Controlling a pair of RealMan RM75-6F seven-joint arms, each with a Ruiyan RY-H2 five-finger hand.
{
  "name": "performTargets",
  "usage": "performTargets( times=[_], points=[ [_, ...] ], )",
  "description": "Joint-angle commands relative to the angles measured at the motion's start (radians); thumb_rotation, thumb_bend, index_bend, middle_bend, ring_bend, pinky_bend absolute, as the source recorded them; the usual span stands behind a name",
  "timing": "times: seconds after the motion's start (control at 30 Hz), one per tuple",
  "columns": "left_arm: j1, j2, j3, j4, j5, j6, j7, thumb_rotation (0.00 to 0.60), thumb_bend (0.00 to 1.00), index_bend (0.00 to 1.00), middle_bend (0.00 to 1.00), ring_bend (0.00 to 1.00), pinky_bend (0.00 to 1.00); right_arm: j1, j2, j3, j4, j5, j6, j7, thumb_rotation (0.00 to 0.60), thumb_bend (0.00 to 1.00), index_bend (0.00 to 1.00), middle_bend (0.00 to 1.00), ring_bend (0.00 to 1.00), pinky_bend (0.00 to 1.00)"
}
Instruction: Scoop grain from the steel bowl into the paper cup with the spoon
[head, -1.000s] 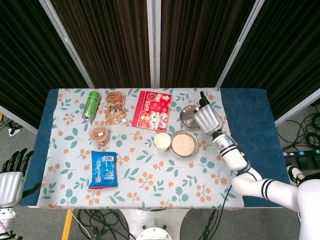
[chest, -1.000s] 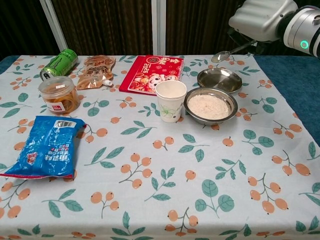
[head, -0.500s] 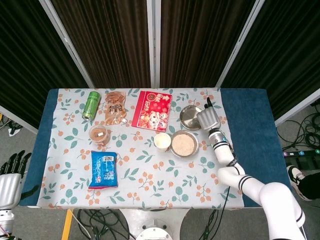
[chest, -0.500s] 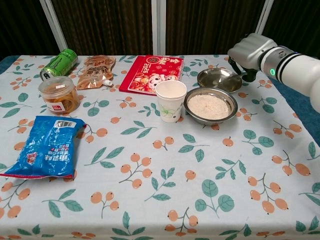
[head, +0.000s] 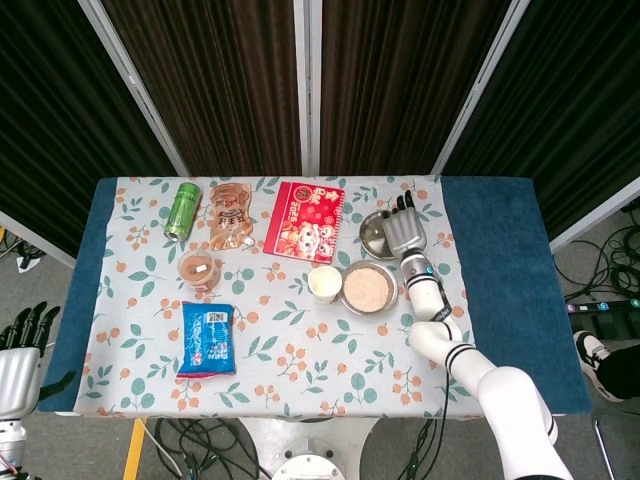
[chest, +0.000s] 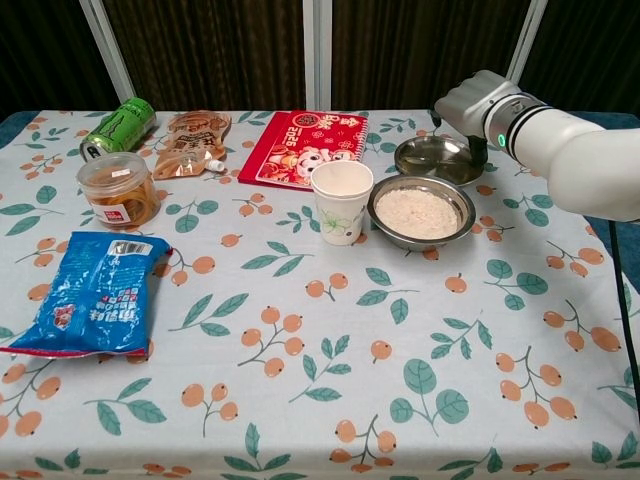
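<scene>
The steel bowl (head: 367, 288) (chest: 420, 213) holds pale grain and sits right of the white paper cup (head: 324, 284) (chest: 341, 200). My right hand (head: 403, 230) (chest: 472, 100) hovers just behind the bowl, over the right edge of a steel dish (head: 376, 234) (chest: 436, 159). Its fingers curl downward in the chest view. The spoon it carried a moment ago is hidden by the hand and most likely lies in the dish. My left hand (head: 20, 350) hangs off the table's near left corner, fingers apart, holding nothing.
At the back of the floral cloth lie a red booklet (chest: 306, 134), a brown pouch (chest: 192, 142) and a green can (chest: 118, 127). A plastic tub (chest: 118, 188) and a blue snack bag (chest: 92, 292) sit on the left.
My right hand came down and moved left, from high at the back right to just over the steel dish. The spoon, plainly seen sticking out a second ago, is now hidden.
</scene>
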Motion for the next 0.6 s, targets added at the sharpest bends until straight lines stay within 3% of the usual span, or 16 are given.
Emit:
performTargets(
  times=[0.03,0.17,0.37,0.5,0.6],
  points=[
    [-0.001,0.002,0.0,-0.002,0.004,0.002,-0.001,0.6,0.06,0.17,0.16,0.1,0.2,-0.017,0.035,0.02,-0.048,0.002,0.023,0.03,0.6,0.13,0.14,0.24,0.04,0.0],
    [-0.007,0.007,-0.006,-0.002,0.005,-0.001,-0.001,0.6,0.06,0.17,0.16,0.1,0.2,-0.089,0.186,0.028,-0.271,-0.043,0.126,0.109,0.6,0.13,0.13,0.26,0.07,0.0],
    [-0.027,0.01,-0.02,0.001,0.007,-0.013,0.001,0.6,0.06,0.17,0.16,0.1,0.2,-0.334,0.589,-0.016,-0.875,-0.159,0.385,0.239,0.6,0.15,0.16,0.28,0.11,0.0],
    [-0.033,0.011,-0.025,0.002,-0.002,-0.022,0.002,0.6,0.06,0.17,0.16,0.1,0.2,-0.494,0.764,-0.065,-1.086,-0.275,0.496,0.46,0.6,0.19,0.16,0.25,0.07,0.0],
    [-0.034,0.013,-0.025,-0.003,-0.008,-0.025,0.011,0.6,0.06,0.17,0.16,0.1,0.2,-0.605,0.845,-0.121,-1.154,-0.383,0.58,0.631,0.6,0.22,0.16,0.23,0.05,0.0]
  ],
)
